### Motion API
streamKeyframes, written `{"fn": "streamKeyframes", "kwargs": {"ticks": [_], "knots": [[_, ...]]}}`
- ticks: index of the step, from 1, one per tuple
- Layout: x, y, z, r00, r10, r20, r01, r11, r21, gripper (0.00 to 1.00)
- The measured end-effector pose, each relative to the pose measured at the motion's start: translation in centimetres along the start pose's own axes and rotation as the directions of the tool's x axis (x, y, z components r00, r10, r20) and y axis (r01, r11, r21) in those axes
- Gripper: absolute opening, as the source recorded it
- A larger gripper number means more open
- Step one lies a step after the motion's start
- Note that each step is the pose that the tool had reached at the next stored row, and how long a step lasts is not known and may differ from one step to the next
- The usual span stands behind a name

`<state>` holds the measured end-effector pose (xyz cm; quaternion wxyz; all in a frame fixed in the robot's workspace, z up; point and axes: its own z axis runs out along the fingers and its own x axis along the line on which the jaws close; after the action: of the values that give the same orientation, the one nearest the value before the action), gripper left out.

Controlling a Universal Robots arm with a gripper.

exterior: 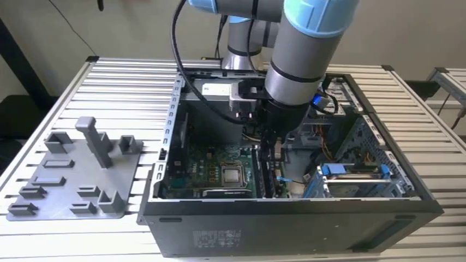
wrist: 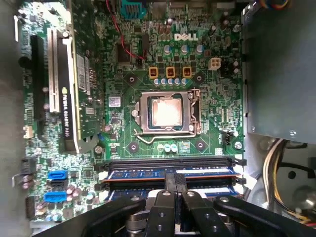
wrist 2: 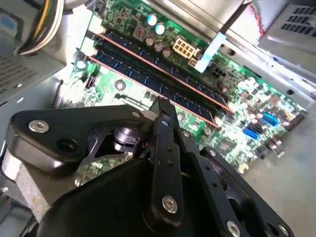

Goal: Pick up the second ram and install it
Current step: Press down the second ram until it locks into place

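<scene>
1. in the exterior view we see the arm (exterior: 298, 60) reaching down from above into an open computer case (exterior: 291, 218) that lies on a slatted metal table (exterior: 109, 82).
2. the gripper (exterior: 268, 143) sits low inside the case, over the memory slots just on the exterior view's right of the motherboard (exterior: 211, 169) and its bare processor socket (exterior: 233, 176).
3. in the second wrist view the gripper's black fingers (wrist 2: 165, 148) are pressed together, their tips meeting with no gap that we can see and nothing held between them; in the first wrist view the fingers (wrist: 174, 197) also stand side by side, closed.
4. the second ram (wrist 2: 158, 81) appears in the second wrist view as a long dark blue stick standing on edge in its slot, parallel to and just beside another stick, with the fingertips right at its upper edge.
5. in the first wrist view the second ram (wrist: 148, 186) lies in the slot nearest the gripper, partly covered by the fingers, between white end latches (wrist: 239, 178).
6. we cannot tell whether the fingertips actually touch the stick.
7. on the exterior view's left, a grey tray (exterior: 73, 180) with upright blocks rests on the table, well apart from the gripper.
8. bright blue drive-cage clips (exterior: 353, 170) show at the exterior view's right inside the case.
</scene>
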<state>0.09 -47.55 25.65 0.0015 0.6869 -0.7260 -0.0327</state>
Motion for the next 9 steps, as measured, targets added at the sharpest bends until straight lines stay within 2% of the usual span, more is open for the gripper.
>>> {"fn": "streamKeyframes", "kwargs": {"ticks": [2, 9], "knots": [[-0.04, 0.04, -0.86, 1.0, 0.0, 0.0002, 0.0, 1.0, 0.0, 0.11], [-0.04, 0.05, -0.95, 1.0, 0.0, -0.0001, 0.0, 1.0, -0.0035, 0.11]]}}
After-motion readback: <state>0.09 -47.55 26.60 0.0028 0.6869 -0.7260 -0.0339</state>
